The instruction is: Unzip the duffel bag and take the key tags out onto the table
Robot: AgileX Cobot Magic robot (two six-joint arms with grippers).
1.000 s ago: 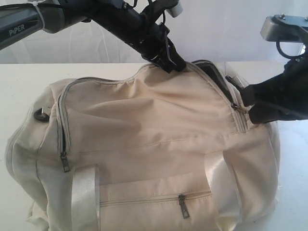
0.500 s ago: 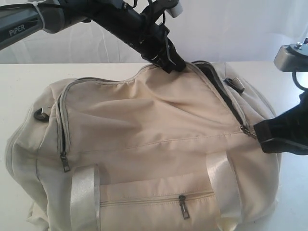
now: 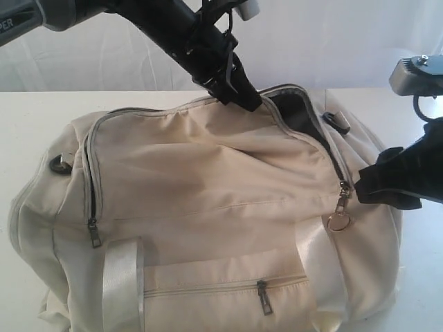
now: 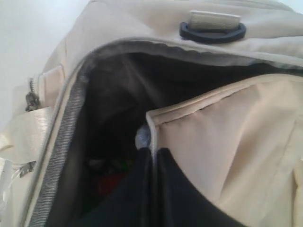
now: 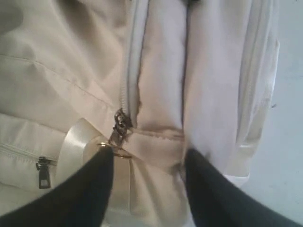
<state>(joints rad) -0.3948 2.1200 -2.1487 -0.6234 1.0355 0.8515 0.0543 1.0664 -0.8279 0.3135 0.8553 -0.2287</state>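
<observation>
The cream duffel bag (image 3: 208, 180) lies on the white table (image 3: 28, 117). My left gripper (image 3: 243, 98) is shut on the edge of the bag's top flap (image 4: 199, 123) and holds it up beside the unzipped opening (image 4: 118, 109). Deep in the dark grey interior, the key tags (image 4: 111, 182) show dimly as red and green bits. The main zipper pull with its metal ring (image 3: 340, 207) hangs loose at the bag's right end. My right gripper (image 3: 387, 185) stands open just beside it, clear of the ring (image 5: 111, 150), nothing held.
Shiny white handles (image 3: 121, 283) cross the bag's front above a closed pocket zipper (image 3: 263, 297). A side zipper pull (image 3: 92, 232) and a black D-ring (image 3: 57, 163) sit at the left end; another D-ring (image 4: 213, 32) lies beyond the opening.
My right gripper drew the zipper pull down the bag's right end, then opened and let it go; the ring now hangs free. My left gripper raised the flap slightly, widening the opening.
</observation>
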